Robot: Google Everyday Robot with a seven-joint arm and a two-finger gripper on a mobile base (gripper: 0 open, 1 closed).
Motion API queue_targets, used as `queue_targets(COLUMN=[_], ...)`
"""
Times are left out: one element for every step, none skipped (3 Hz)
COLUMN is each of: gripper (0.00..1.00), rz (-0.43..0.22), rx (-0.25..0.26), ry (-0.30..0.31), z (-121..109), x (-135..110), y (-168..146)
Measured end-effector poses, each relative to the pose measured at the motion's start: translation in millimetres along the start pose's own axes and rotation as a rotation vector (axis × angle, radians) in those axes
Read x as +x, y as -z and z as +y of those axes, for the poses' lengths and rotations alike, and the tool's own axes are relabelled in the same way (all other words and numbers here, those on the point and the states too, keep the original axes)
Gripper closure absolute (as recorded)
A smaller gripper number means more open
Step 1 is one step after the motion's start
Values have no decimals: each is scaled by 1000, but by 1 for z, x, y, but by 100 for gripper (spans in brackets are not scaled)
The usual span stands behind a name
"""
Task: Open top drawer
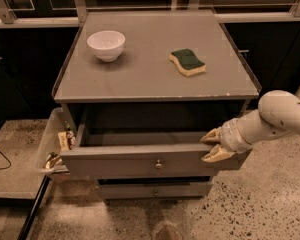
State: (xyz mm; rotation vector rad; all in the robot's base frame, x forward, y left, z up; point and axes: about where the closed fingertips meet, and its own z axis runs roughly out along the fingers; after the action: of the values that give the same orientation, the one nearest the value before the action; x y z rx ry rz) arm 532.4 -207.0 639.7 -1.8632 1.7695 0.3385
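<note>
The top drawer [140, 161] of the grey cabinet stands pulled out, its grey front with a small round metal knob [158, 164] facing me and its dark box interior showing behind. My gripper [211, 147] is at the drawer front's right end, on a white arm coming in from the right. Its two cream fingers are spread, one above and one below the front's top edge. A narrower drawer front [155, 190] sits below, closed.
A white bowl [106, 45] and a green and yellow sponge [187, 62] lie on the cabinet top [150, 79]. A side bin [54, 144] with small items hangs on the cabinet's left. Speckled floor lies in front.
</note>
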Motion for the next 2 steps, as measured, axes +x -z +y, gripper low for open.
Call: queue_targets(gripper=[11, 11], rz=[-28, -38], rx=[-20, -24], ry=[-34, -52], z=[10, 22], x=[13, 22], y=[-4, -1])
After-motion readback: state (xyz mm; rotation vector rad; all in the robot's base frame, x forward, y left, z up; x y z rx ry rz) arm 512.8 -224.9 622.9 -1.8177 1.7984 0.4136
